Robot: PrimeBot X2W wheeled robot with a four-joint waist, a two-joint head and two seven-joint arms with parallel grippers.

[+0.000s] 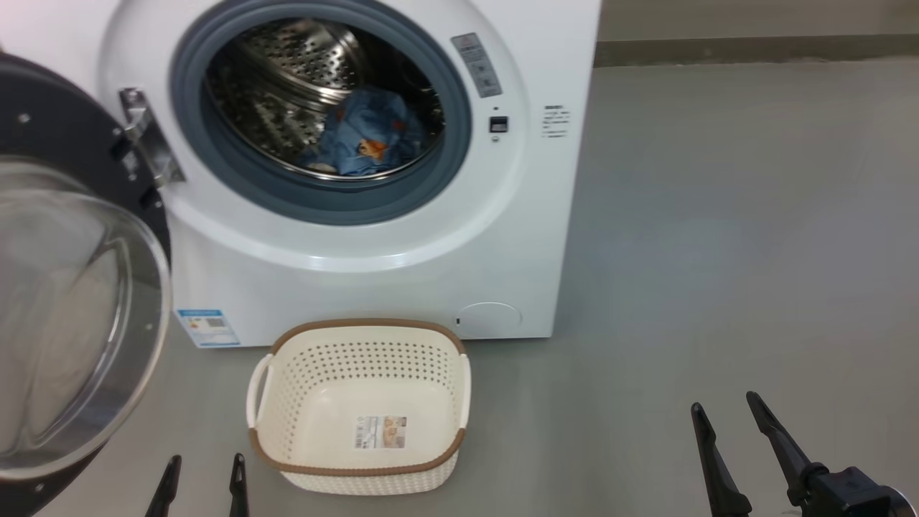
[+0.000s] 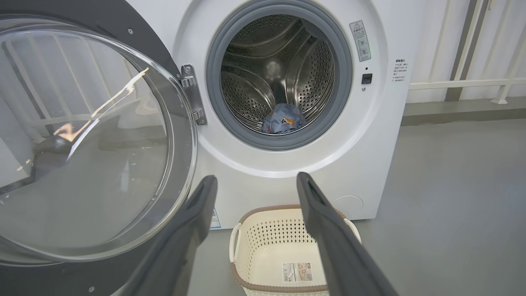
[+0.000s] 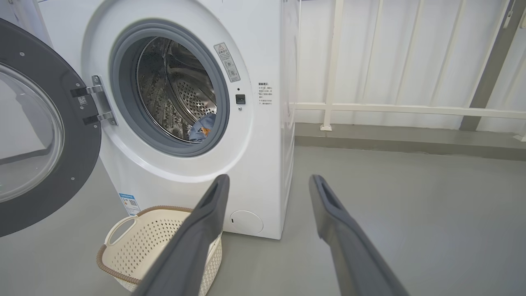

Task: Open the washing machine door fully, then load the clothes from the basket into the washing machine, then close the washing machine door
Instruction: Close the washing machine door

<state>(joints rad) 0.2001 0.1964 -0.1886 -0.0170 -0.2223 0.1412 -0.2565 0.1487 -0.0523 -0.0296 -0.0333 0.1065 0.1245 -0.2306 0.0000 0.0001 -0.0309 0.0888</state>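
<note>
Both grippers are spread wide and hold nothing. The left gripper [image 1: 206,465] hovers up in the air, back from and above the basket [image 1: 362,324], while the right gripper [image 1: 725,402] is well off to the basket's right. The basket stands just before the washing machine [image 1: 359,287]. The clothes [image 1: 366,133] lie bunched in the drum [image 1: 287,86], well beyond both grippers. The door [image 1: 50,115] stands swung open on the left.

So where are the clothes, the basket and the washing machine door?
the clothes [image 1: 366,136], head view, middle of the blue bundle.
the basket [image 1: 366,322], head view, brown back rim.
the washing machine door [image 2: 82,144], left wrist view, glass window.
</note>
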